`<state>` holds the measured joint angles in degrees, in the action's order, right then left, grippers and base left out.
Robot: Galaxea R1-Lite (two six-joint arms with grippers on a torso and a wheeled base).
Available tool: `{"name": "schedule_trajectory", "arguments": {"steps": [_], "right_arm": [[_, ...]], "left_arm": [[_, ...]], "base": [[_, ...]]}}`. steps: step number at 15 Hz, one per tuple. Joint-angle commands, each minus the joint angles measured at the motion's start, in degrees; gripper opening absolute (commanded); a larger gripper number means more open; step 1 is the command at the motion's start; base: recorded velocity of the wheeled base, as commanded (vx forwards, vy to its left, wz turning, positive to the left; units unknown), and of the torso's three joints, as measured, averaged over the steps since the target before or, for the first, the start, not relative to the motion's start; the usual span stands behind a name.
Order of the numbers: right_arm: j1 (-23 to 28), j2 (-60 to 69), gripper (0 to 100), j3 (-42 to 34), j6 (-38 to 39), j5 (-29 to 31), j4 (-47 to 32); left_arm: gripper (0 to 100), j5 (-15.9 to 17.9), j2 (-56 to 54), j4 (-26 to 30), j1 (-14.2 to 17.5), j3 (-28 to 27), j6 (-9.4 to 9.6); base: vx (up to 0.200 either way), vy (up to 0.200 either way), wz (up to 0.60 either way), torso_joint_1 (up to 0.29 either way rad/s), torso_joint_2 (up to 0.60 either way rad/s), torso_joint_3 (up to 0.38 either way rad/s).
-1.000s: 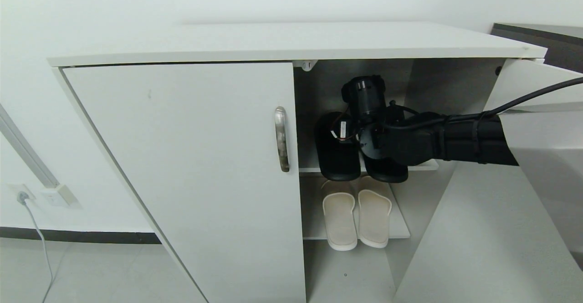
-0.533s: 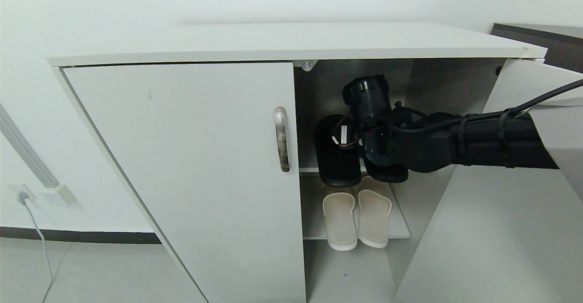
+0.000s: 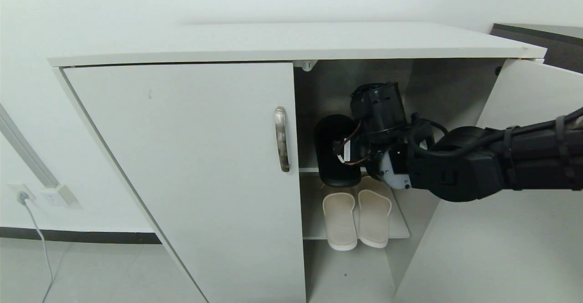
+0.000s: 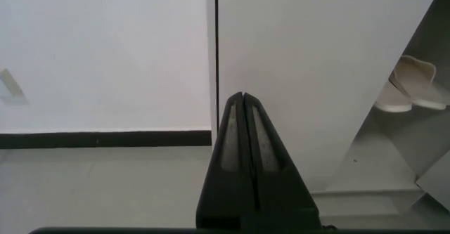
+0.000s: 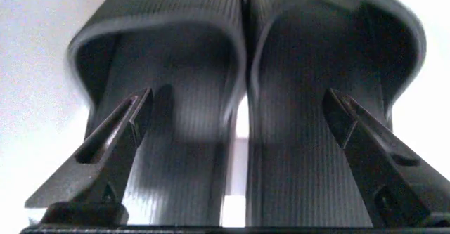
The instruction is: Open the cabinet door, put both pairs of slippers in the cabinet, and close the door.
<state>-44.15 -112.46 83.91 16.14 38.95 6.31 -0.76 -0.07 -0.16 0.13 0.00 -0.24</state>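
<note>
We find the right tool released, its fingers spread wide of the black slippers, which rest on the upper shelf directly ahead of it with their long axes along its reach, so we judge a straight pull-back should clear them.

White wall, plain, evenly lit. Black skirting strip runs along its foot at left, above pale grey floor. Low left: wall socket with grey cable plugged in, white box just beside it, slanted white trunking above. Far right: dark panel.
</note>
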Motion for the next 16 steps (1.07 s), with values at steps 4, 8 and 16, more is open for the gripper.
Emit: {"name": "schedule_trajectory", "arguments": {"steps": [4,8,16], "right_arm": [[-4.45,9.19,100,-10.78,-0.06,0.43,4.23],[-6.56,12.18,100,-20.98,-0.06,-0.1,13.02],[-8.58,16.22,0,-30.56,-1.99,-2.21,23.39]], "left_arm": [[0,-0.04,0.07,-0.02,0.04,0.0,-0.02],[0,0.14,0.07,-0.02,0.04,0.0,0.07],[0,0.05,0.07,-0.02,0.04,0.0,-0.02]], "base": [[0.0,0.0,0.0,0.0,0.0,0.0],[0.0,0.0,0.0,0.0,0.0,0.0],[0.0,0.0,0.0,0.0,0.0,0.0]]}}
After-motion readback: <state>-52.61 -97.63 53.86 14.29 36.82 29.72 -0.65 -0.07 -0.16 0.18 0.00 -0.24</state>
